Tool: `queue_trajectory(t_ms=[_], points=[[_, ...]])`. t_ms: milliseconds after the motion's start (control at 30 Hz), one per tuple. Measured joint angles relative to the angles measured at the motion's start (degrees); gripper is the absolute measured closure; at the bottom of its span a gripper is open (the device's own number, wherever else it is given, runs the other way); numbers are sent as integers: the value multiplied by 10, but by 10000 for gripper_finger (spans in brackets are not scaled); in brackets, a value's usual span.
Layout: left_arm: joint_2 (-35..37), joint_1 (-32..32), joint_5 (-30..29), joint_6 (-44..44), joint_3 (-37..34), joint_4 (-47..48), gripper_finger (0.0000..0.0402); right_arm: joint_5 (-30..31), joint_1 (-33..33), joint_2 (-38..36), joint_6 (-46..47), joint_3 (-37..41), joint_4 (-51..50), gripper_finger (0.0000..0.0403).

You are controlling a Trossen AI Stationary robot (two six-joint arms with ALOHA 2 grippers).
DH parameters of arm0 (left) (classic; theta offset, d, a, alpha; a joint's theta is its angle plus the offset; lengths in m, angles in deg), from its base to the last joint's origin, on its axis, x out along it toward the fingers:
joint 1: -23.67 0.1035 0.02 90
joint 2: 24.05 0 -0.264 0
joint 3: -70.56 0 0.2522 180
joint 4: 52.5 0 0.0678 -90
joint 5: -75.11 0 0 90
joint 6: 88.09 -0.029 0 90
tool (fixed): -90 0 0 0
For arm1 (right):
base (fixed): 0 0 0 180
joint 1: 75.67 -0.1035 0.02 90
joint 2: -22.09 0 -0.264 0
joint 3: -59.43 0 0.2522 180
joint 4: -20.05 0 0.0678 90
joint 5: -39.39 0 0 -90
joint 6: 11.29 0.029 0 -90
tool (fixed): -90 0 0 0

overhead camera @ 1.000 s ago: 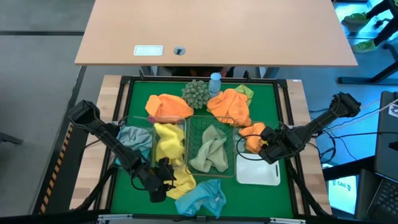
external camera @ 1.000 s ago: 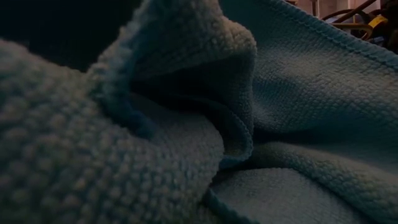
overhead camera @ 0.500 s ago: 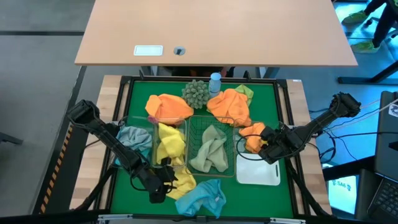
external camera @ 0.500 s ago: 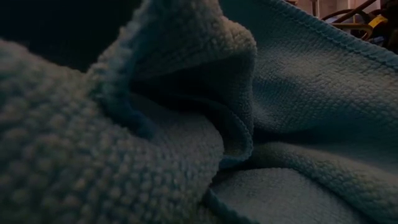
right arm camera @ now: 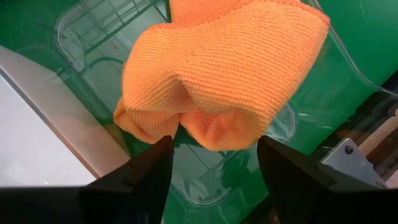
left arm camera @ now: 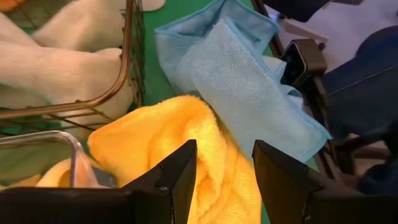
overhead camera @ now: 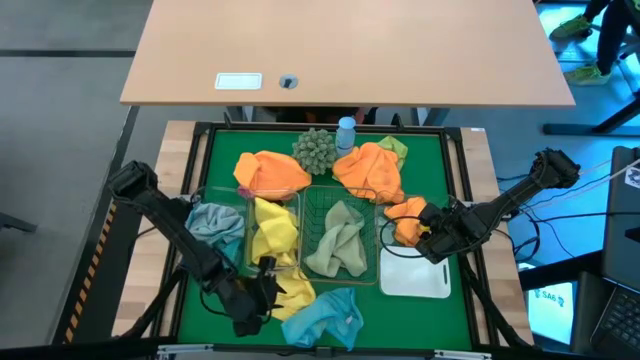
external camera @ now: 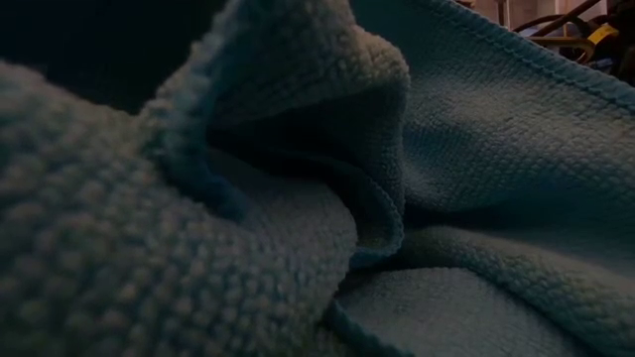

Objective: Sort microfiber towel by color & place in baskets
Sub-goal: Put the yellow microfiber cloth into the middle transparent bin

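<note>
On green mat (overhead camera: 440, 150), both jaws open, empty.

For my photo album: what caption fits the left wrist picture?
Open left claw poised over a yellow towel, beside a blue towel and the wire basket.

The high view is evenly and brightly lit from overhead, with soft, short shadows on the green tabletop (overhead camera: 450, 160); the low view is dim, filled by a blue towel (external camera: 476, 178) pressed close, its nearest folds soft and dark; both wrist views are bright, colours saturated; faint glare marks the clear bin (right arm camera: 74, 25).
</note>
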State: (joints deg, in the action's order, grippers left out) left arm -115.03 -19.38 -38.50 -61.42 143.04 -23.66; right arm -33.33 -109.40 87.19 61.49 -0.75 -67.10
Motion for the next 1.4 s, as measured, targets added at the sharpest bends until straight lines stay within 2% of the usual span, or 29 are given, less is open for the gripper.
queue_trajectory(t_ms=[167,400,667,933,1233,1400], points=[[-15,-26,-59,0,1,13,250,0,0,0,1,0,0,171],[-81,-52,-78,1,1,12,250,0,0,0,3,0,3,171],[-146,-52,-135,-1,2,9,250,0,0,0,4,0,5,171],[-175,-51,-102,0,0,8,250,0,0,0,4,0,5,171],[-174,-50,-108,0,0,7,250,0,0,0,4,0,5,171],[-174,-44,-73,13,1,6,274,0,0,0,4,0,5,171]])
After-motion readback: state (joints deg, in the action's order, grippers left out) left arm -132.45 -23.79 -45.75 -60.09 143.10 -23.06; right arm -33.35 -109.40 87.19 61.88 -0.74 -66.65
